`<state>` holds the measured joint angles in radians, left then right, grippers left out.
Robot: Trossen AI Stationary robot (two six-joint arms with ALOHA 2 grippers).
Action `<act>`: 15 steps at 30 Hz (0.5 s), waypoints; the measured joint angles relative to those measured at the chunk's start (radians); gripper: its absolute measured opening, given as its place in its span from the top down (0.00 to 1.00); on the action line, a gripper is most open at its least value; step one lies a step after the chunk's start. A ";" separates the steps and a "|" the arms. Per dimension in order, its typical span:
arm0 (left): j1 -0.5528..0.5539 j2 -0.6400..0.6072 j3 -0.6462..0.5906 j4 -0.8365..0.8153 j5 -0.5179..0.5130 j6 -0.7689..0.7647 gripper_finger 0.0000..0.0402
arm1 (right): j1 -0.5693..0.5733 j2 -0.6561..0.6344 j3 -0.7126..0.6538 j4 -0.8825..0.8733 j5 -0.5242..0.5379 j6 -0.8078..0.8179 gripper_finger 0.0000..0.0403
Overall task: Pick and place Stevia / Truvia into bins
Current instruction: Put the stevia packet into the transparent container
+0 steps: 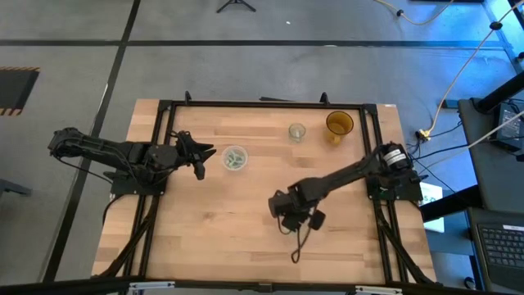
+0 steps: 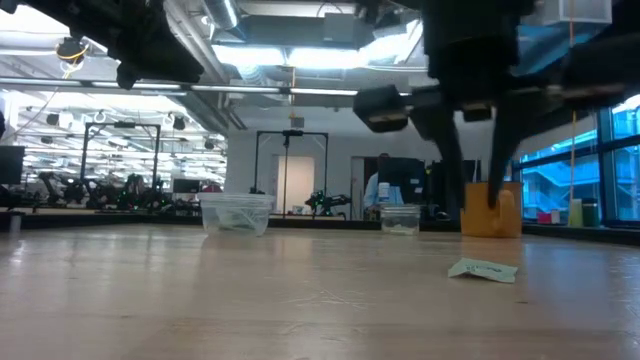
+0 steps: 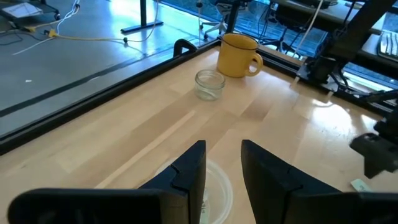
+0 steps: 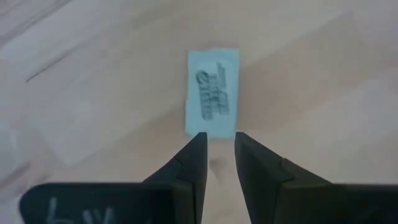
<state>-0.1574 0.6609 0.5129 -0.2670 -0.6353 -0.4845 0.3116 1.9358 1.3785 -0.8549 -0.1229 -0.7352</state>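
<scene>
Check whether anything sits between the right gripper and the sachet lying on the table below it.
Nothing visible does. The right gripper hangs directly above the sachet, jaws slightly apart, with only bare wooden table around it.

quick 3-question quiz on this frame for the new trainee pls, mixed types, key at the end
1. True or false: the right gripper already holds the green sachet.
2. Which container stands nearest the left gripper?
A. the yellow mug
B. the small glass jar
C. the wide clear cup
3. Fill in: in the right wrist view the sachet lies flat on the ____.

Key:
1. False. The sachet lies on the wooden table just beyond the fingertips, with the fingers slightly apart and nothing between them.
2. C
3. table
</scene>
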 joint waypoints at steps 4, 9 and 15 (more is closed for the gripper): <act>0.000 0.000 0.000 -0.004 0.000 0.035 0.76 | 0.028 0.000 -0.064 0.111 0.001 0.035 0.79; 0.000 0.000 0.000 -0.002 0.000 0.052 0.76 | 0.033 0.000 -0.125 0.194 0.010 0.084 0.79; 0.000 0.000 0.000 0.001 0.000 0.026 0.76 | 0.033 0.000 -0.176 0.274 0.084 0.103 0.79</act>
<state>-0.1574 0.6609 0.5133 -0.2661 -0.6353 -0.4583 0.3443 1.9354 1.2029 -0.5810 -0.0392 -0.6319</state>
